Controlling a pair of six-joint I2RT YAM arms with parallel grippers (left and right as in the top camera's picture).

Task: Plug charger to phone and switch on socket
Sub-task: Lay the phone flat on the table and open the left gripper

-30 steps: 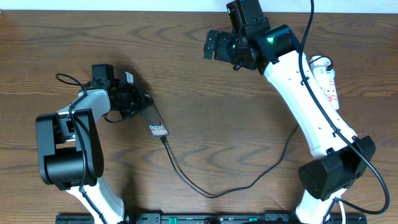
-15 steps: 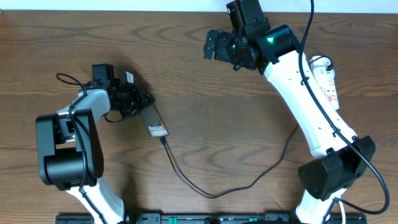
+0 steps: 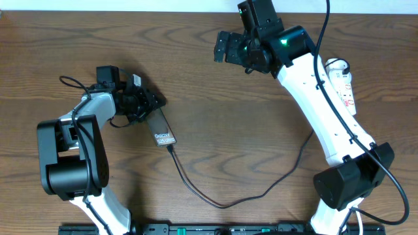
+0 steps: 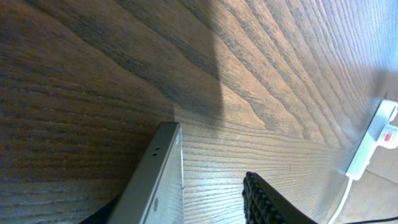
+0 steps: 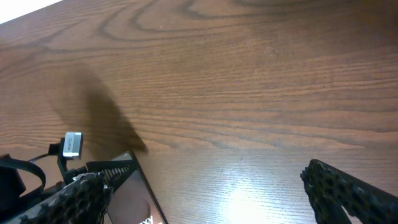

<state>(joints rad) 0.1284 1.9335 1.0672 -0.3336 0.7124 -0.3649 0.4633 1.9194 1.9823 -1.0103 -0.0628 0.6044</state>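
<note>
The phone (image 3: 161, 128) stands tilted on the table with its white lettering toward the near end. The charger (image 3: 215, 200), a thin black cable, curves across the near table, and its plug tip (image 3: 171, 147) sits at the phone's near short end. My left gripper (image 3: 149, 103) is open at the phone's far end; in the left wrist view the phone's edge (image 4: 155, 186) lies between the fingers with a gap beside it. My right gripper (image 3: 228, 49) is open and empty, high over the far table. The socket (image 3: 345, 81) lies at the far right, partly behind my right arm.
The right wrist view shows the phone (image 5: 134, 202) and my left gripper's finger (image 5: 112, 169) far below my right gripper (image 5: 205, 199). The socket's white cord (image 4: 364, 158) shows at the right edge of the left wrist view. A thick black robot cable (image 3: 326, 26) hangs over the right arm.
My left gripper's fingers have spread a little at the phone's far end, and the phone has shifted slightly. The right arm has not moved.
</note>
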